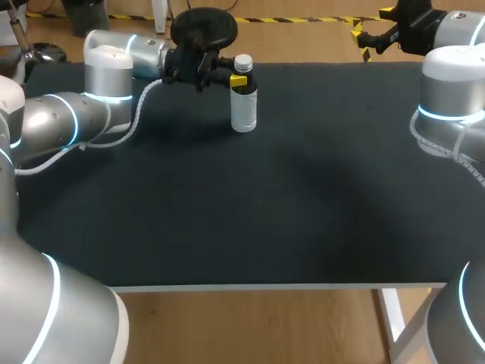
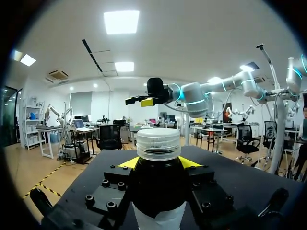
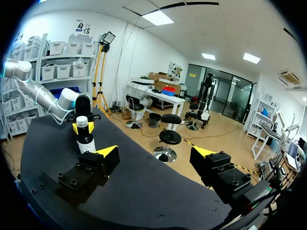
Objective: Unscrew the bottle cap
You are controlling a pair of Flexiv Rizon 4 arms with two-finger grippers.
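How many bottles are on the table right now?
1. The bottle stands upright near the far edge of the table, left of middle, neck gripped by the left pincer. None looks hidden.

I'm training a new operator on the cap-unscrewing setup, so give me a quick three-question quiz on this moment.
1. True or false: the white cap is on the bottle, which stands upright on the black table.
2. Which gripper is shut on the bottle? A) left gripper B) right gripper C) neither
3. Fill in: the right gripper, far off at the table's back right corner, has its fingers ____.

Key: 1 true; 2 A; 3 open.
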